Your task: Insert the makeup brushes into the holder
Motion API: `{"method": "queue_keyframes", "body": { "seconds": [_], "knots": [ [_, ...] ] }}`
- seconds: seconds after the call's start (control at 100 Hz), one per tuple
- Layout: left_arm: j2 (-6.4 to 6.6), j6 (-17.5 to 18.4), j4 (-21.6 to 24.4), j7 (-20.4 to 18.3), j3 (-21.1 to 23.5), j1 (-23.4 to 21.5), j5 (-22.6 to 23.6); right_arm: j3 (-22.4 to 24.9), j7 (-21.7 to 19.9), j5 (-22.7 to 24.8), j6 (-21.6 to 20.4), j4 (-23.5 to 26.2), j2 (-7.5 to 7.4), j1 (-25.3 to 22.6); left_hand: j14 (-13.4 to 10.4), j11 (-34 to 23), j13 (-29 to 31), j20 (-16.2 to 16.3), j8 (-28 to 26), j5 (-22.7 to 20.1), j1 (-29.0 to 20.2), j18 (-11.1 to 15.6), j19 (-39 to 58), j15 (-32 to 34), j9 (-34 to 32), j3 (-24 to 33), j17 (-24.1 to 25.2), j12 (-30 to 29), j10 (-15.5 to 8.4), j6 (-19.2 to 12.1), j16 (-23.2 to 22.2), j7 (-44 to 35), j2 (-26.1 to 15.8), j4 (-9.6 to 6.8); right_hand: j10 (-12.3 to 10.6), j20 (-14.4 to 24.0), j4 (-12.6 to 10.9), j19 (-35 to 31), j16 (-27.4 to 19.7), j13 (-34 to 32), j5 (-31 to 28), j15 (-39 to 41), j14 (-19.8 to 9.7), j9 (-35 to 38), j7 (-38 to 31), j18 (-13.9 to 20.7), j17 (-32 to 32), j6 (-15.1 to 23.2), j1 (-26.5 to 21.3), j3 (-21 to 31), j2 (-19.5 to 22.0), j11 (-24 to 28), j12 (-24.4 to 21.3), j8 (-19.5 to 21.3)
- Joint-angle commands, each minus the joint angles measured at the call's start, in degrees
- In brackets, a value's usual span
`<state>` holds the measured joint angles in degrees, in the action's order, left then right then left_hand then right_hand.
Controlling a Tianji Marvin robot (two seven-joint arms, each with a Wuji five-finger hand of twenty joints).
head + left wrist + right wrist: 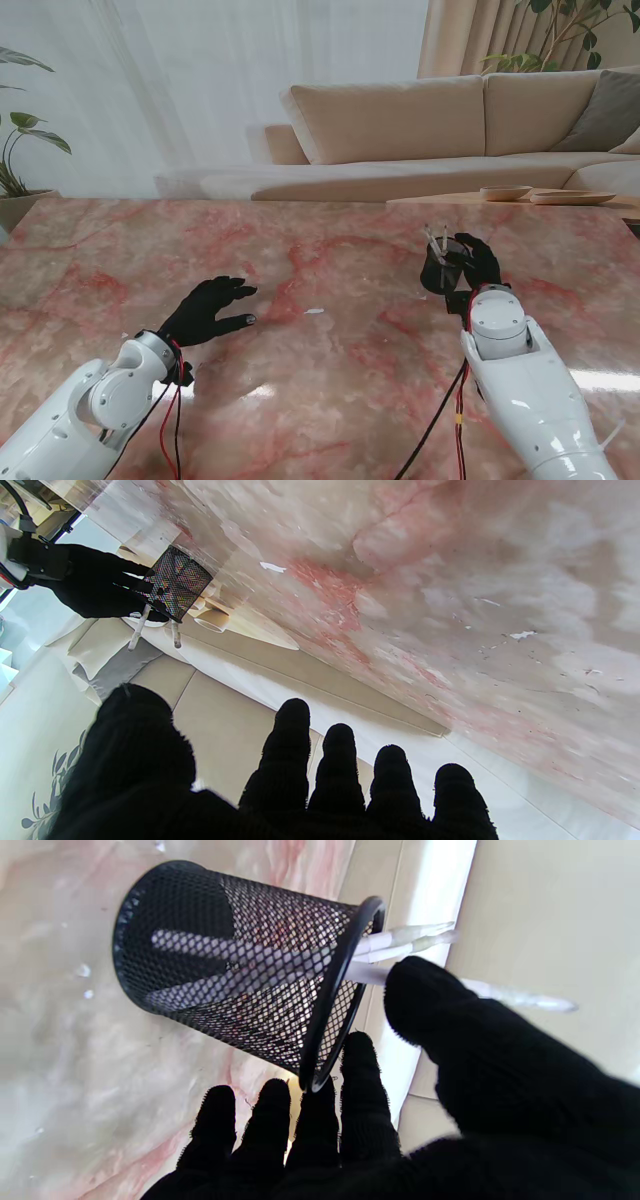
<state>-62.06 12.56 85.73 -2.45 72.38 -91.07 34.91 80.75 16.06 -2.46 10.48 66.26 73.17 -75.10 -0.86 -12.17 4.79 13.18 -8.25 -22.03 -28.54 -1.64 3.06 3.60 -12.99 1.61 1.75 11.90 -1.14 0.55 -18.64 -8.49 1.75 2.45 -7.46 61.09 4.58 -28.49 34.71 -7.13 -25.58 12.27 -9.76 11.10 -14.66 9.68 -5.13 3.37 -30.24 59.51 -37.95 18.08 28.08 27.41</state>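
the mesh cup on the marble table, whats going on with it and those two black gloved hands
The black mesh holder stands on the pink marble table with white makeup brushes already in it, their ends sticking out past the rim. The right robot hand is at the holder, fingers by its rim and thumb against a brush; whether it grips anything is unclear. The left robot hand rests open over the table, holding nothing.

A black mesh holder (pixel 443 268) stands on the right of the table, white-handled makeup brushes (pixel 437 240) sticking out.
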Motion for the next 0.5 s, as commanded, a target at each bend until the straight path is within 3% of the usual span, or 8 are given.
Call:
{"method": "queue_keyframes", "body": {
  "seconds": [0.0, 0.29, 0.37, 0.49],
  "knots": [
    [-0.06, 0.1, 0.2, 0.3, 0.0, -0.5, 0.2, 0.3, -1.1, -0.1, 0.6, 0.4, -0.28, -1.3, -1.6, 1.2, -2.0, -1.0, 0.8, 0.7, 0.3, 0.3, -2.3, -1.4, 1.7, -1.6, 0.2, -0.7, -0.1, -0.4, -0.2, 0.7, -2.4, -1.77, -0.3, -0.9, 0.4, 1.3, 1.0, 1.4, 1.7, -0.8, -0.6, -1.6, 0.5, 1.8, -0.2, -0.7, 1.6, -2.1, 0.2, -1.3, -0.8, -0.4],
    [-0.06, 0.4, 0.2, 0.4, -0.1, -0.7, 0.2, 1.4, -3.0, 0.3, 1.7, 3.5, -1.06, -4.1, -1.7, 1.3, -2.0, -1.1, 0.8, 0.7, 0.3, 0.3, -2.4, -1.5, 1.7, -1.7, 0.2, -0.7, -0.1, -0.4, -0.1, 0.7, -2.4, -1.78, 0.0, -1.2, 0.4, 1.5, 1.6, 1.7, 3.6, -1.6, -0.4, -2.1, 1.7, 1.7, -0.2, -1.7, 1.9, -5.6, 0.9, -3.9, -0.8, -0.7],
    [-0.06, 0.5, 0.1, 0.4, -0.2, -0.6, 0.2, 1.6, -3.7, 0.3, 1.4, 4.0, -1.28, -4.6, -1.6, 1.3, -2.0, -1.2, 0.8, 0.7, 0.3, 0.3, -2.4, -1.5, 1.8, -1.7, 0.2, -0.7, 0.0, -0.4, -0.1, 0.7, -2.4, -1.78, 0.0, -1.4, 0.5, 1.4, 2.0, 1.6, 3.8, -1.8, -0.3, -2.1, 2.1, 1.7, -0.2, -1.9, 2.1, -8.8, 1.6, -4.9, -0.4, -0.8],
    [-0.05, 0.6, 0.0, 0.4, -0.3, -0.5, 0.2, 1.8, -3.9, 0.4, 1.0, 4.2, -1.37, -4.9, -1.6, 1.3, -2.0, -1.2, 0.8, 0.7, 0.3, 0.3, -2.4, -1.6, 1.7, -1.6, 0.2, -0.7, -0.1, -0.3, -0.1, 0.7, -2.4, -1.79, 0.1, -1.0, 0.7, 1.0, 2.4, 1.5, 4.0, -1.5, -0.3, -2.0, 2.5, 1.7, -0.3, -2.2, 1.5, -18.0, 2.5, -5.1, 0.2, -0.8]
  ]
}}
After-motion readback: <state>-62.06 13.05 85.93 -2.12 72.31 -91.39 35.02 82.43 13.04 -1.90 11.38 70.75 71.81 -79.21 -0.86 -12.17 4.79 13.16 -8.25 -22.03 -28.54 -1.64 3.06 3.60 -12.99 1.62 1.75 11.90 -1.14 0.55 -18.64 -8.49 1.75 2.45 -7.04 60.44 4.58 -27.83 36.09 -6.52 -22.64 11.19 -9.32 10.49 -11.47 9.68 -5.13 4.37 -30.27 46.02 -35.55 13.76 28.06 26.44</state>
